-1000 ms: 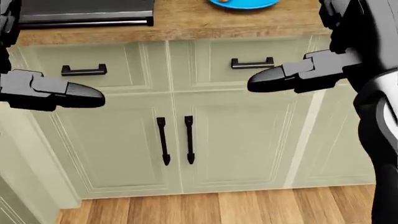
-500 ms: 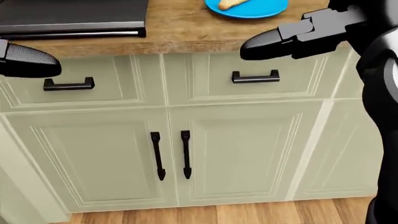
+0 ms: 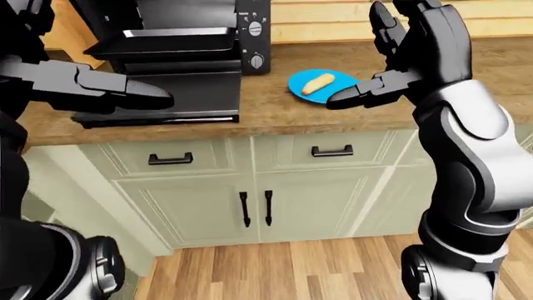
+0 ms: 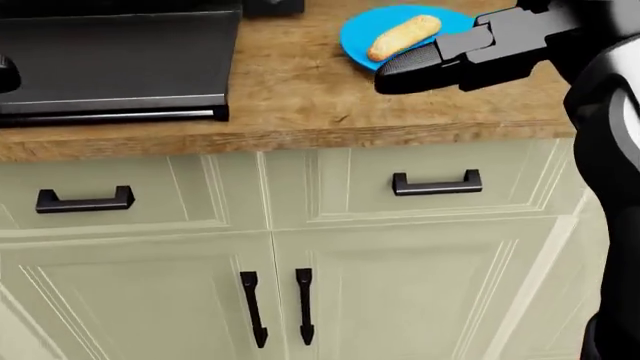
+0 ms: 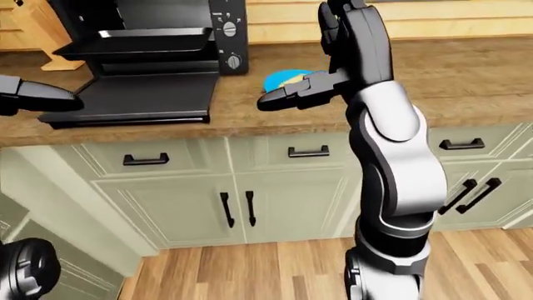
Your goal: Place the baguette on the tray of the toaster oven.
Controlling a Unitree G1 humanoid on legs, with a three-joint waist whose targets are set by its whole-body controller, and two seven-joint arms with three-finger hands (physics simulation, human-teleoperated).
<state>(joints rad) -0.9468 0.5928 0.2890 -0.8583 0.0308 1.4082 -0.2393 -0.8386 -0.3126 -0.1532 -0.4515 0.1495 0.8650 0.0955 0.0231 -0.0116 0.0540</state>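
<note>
Left-eye view: cabinet doors (image 3: 250, 206) fill the lower middle under the wooden counter (image 3: 333, 115). Above the counter's edge, the right hand (image 3: 400, 56) hangs with fingers spread, holding nothing. Just left of its fingertip, apart from it, the baguette (image 3: 317, 83) lies on a blue plate (image 3: 310, 91). Left hand (image 3: 100, 90) is open, empty, before the toaster oven (image 3: 179, 44) at upper left, its tray (image 3: 162, 45) drawn out.
</note>
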